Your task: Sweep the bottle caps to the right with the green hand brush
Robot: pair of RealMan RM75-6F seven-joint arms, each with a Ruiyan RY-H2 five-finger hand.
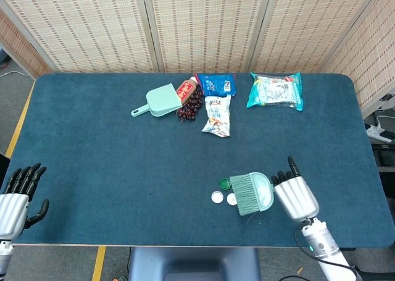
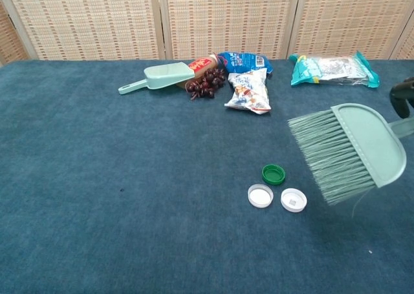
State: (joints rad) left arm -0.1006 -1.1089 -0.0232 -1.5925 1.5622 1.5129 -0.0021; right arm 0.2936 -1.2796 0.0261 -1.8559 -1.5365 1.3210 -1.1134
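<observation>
Green bristles hang above the caps in the head view: your right robot hand (image 1: 296, 196), low and right of centre, holds the brush (image 1: 252, 192) by its handle, the bristle edge overlapping the caps (image 1: 223, 192) from the right. The brush looks lifted off the blue counter (image 1: 92, 145) and tilted, so I judge you are carrying it across to start a stroke, with no sweeping done yet. Your left robot hand (image 1: 18, 194) sits at the lower left corner, holding nothing, fingers apart, well away from the work.

Along the upper middle of this view lie a dustpan (image 1: 158, 101), a red-labelled bottle with dark grapes (image 1: 190, 110) beside it, a blue packet (image 1: 216, 83), a white snack bag (image 1: 216, 115) and, further right, a teal bag (image 1: 275, 90). All are well apart from the caps and not in the sweep path.

From the chest view the lift is plainer: the brush (image 2: 349, 148) floats at the right of the frame, bristles pointing left and down, above and right of the caps. One green cap (image 2: 273, 173) and two white ones (image 2: 277, 197) lie close together, lower centre. Only a dark fingertip shows at the right edge. Next, you need the bristles beyond the caps on their left side, lowered to the counter, then drawn rightward. Nothing blocks that stretch; the loose caps may scatter if the bristles land on top of them.
</observation>
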